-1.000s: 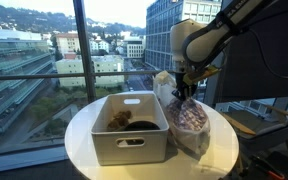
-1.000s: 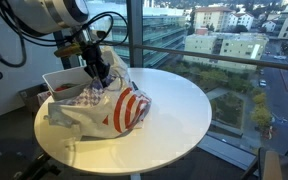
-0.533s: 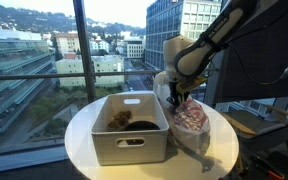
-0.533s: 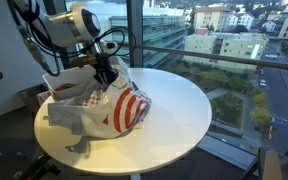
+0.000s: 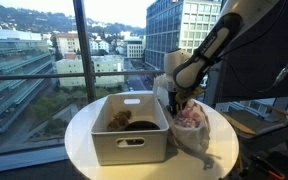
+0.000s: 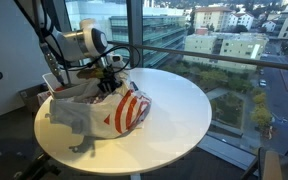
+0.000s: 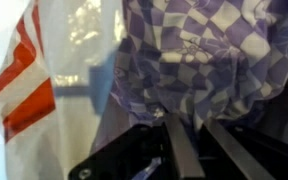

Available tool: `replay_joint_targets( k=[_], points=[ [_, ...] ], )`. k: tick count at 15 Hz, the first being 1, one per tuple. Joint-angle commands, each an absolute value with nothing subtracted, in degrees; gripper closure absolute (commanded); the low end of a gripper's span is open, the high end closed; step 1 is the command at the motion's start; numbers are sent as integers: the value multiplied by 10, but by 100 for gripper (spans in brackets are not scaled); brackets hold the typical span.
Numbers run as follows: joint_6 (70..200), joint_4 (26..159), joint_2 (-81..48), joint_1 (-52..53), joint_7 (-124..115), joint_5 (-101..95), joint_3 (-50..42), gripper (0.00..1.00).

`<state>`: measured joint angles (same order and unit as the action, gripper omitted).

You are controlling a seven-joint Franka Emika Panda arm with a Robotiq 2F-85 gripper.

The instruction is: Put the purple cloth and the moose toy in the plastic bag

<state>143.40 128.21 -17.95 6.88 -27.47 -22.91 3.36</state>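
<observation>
Standing on a round white counter [image 5: 84,150] beside floor-to-ceiling windows [image 5: 34,55], the work area overlooks city buildings [image 6: 219,18] in both exterior views. The counter surface [image 6: 184,110] is plain and glossy white; a dark floor lies beyond its edge.

The black fingers [image 5: 180,98] point down into the mouth of the translucent plastic bag with red stripes [image 5: 192,142]. In an exterior view the fingers [image 6: 108,86] sit at the top of the crumpled bag [image 6: 126,110], which lies on the counter directly beneath them.

The purple checked cloth [image 5: 192,115] is inside the bag, just below the fingers. In the wrist view the cloth [image 7: 204,60] fills most of the frame ahead of the fingers [image 7: 184,150], with the bag's red-striped film [image 7: 29,85] to one side.

The brown moose toy [image 5: 121,120] lies in an open white rectangular plastic bin [image 5: 129,148], beside the fingers and apart from them; the bin touches the bag.

Finger state: the fingers are slightly apart, nearly closed.
</observation>
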Motion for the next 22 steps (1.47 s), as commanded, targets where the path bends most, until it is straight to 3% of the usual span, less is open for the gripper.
replay_joint_targets(
  k=[1, 8, 15, 22],
  points=[
    [1423, 1273, -160, 88, -248, -207, 20, 51],
    [1309, 1293, -31, 102, -268, -199, 36, 1],
    [1255, 1230, 52, 116, -258, -200, 108, 0],
    [1240, 1010, -105, 156, -221, -224, 162, 0]
  ],
)
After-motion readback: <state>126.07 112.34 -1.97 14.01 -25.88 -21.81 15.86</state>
